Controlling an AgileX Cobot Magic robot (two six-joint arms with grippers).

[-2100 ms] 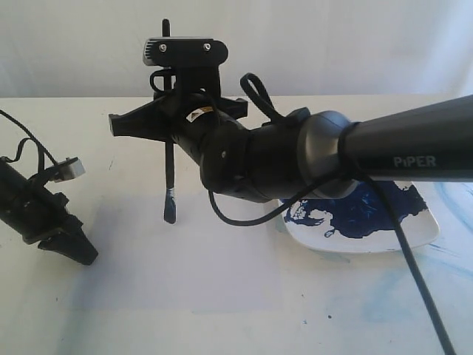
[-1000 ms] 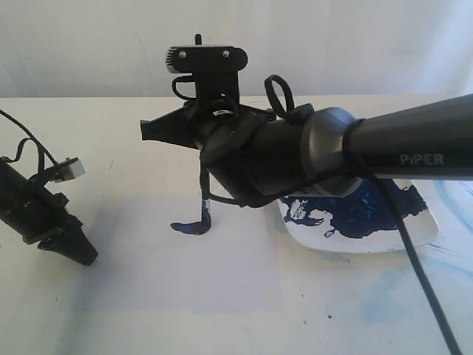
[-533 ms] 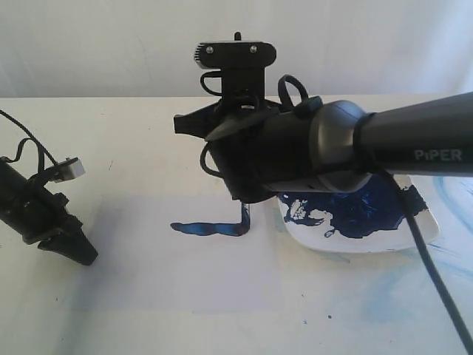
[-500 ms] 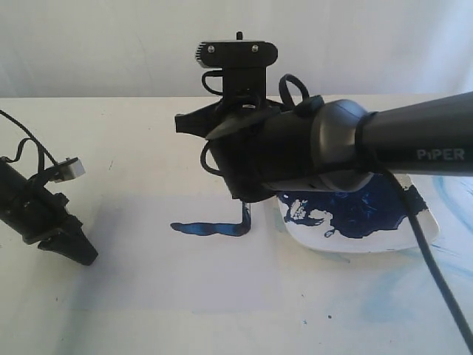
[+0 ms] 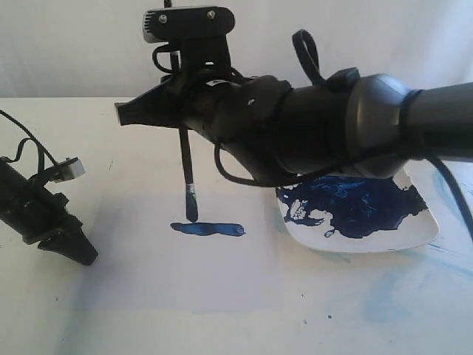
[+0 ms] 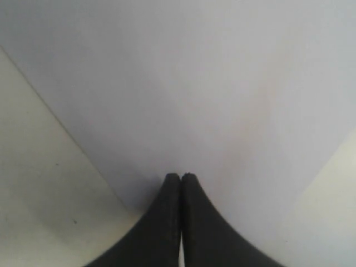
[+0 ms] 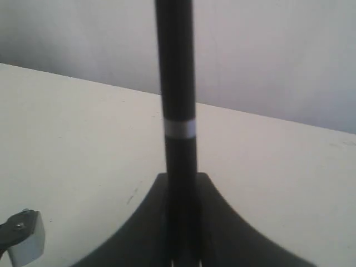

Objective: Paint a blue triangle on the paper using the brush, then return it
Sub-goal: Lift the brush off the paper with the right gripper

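Though paper [image 5: 185, 285] lies nearest, front part bare. Left gripper [image 5: 83, 254] on its left edge, jaws pressed together, empty. Mid-sheet: single blue stroke [image 5: 208, 229], one side of triangle only. Brush [image 5: 185, 163] upright, tip just above stroke's left end, not touching, clamped in right gripper [image 5: 179, 118]. Further right, plate [image 5: 414, 238] of blue paint. Judgement: early stage; two sides and brush return left.

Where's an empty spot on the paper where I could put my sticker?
The paper is bare in front of the blue stroke, between the left gripper and the plate. It's crowded behind the stroke, where the brush hangs.
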